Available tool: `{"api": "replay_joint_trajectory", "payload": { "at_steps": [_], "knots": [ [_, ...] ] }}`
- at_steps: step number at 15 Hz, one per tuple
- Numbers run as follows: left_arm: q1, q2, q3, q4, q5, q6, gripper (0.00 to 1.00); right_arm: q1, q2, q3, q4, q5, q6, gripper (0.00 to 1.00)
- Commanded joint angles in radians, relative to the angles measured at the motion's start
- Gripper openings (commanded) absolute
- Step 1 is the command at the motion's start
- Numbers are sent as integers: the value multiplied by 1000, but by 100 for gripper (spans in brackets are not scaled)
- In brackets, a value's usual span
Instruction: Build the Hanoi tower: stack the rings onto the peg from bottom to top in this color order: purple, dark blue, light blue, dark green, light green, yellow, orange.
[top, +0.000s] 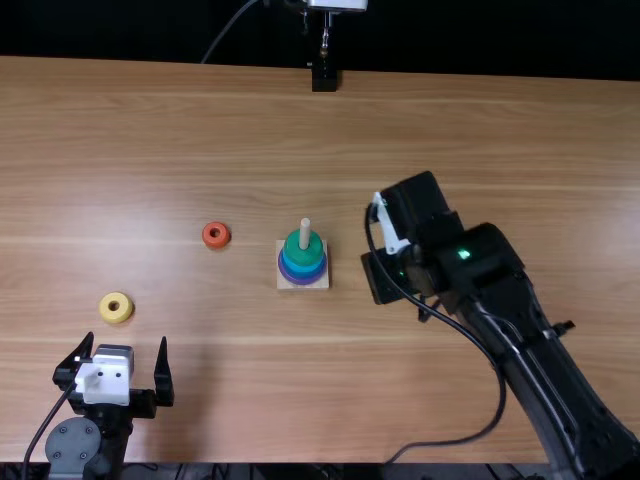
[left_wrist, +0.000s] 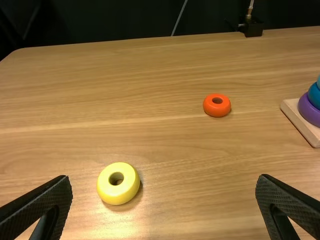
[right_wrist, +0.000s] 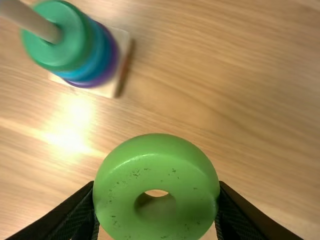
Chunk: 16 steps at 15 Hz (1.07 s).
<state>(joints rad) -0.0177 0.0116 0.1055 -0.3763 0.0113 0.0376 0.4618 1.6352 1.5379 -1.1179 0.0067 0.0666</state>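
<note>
Beyond the left end effector (top: 124, 345) extends the light brown wooden worktop (top: 480, 130), its grain running crosswise under a pale sheen. Farthest from the end effector, at the worktop's far edge, a black mount (top: 325, 78) sits against a black background (top: 120, 30).

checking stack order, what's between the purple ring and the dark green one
Two rings: the dark blue ring rests on the purple ring, the light blue ring above it, under the dark green ring, as the right wrist view shows.
</note>
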Motion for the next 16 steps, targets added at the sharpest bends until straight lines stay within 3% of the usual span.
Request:
{"api": "replay_joint_trajectory", "payload": {
  "at_steps": [1,3,5,13,16],
  "knots": [
    [10,-12,-105,-65,9,1,100,37,55,83,-24,-7,11,0],
    [10,-12,-105,-65,9,1,100,58,124,192,-52,-7,18,0],
    [10,-12,-105,-65,9,1,100,81,187,280,-80,-7,53,0],
    [10,-12,-105,-65,7,1,100,159,302,502,-104,-7,60,0],
    [10,-12,-105,-65,7,1,100,169,328,519,-104,-7,83,0]
  ]
}}
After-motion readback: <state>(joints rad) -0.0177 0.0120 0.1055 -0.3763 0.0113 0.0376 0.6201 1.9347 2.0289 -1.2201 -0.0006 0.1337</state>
